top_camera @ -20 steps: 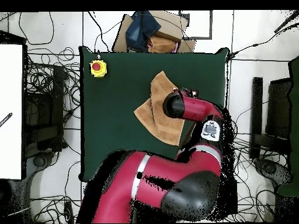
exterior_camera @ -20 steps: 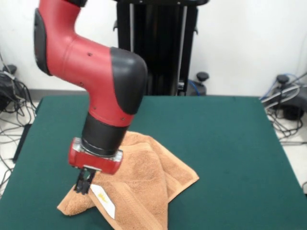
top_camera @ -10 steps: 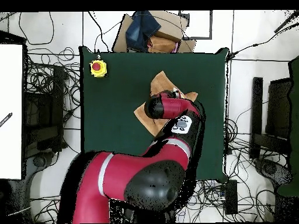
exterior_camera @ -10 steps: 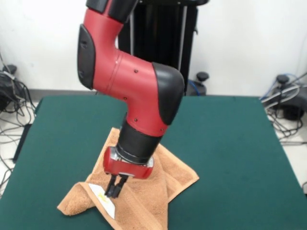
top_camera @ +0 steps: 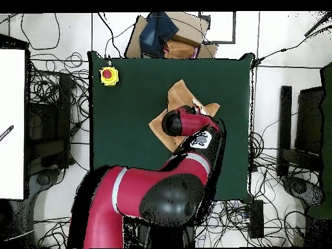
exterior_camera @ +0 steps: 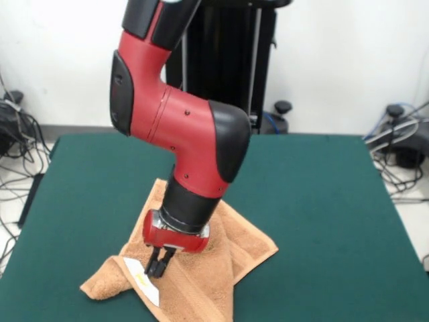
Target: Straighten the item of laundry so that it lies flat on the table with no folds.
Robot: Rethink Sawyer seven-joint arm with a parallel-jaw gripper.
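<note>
Fingers (exterior_camera: 156,267) clenched, tips at white label (exterior_camera: 143,281) | hand towel (exterior_camera: 234,245) folded, lower-left worktop (exterior_camera: 322,201) | step: descend | next: pull fold open

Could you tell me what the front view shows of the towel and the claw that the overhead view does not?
Only the front view shows the claw, its tips close together just above the towel's white label, and the folds running across the towel. Only the overhead view shows the yellow box with a red button at one table corner, and the bundle of cloth and cardboard beyond the table's edge; there the arm hides the claw. Both show the tan towel lying crumpled on the green table with the red arm over it.
</note>
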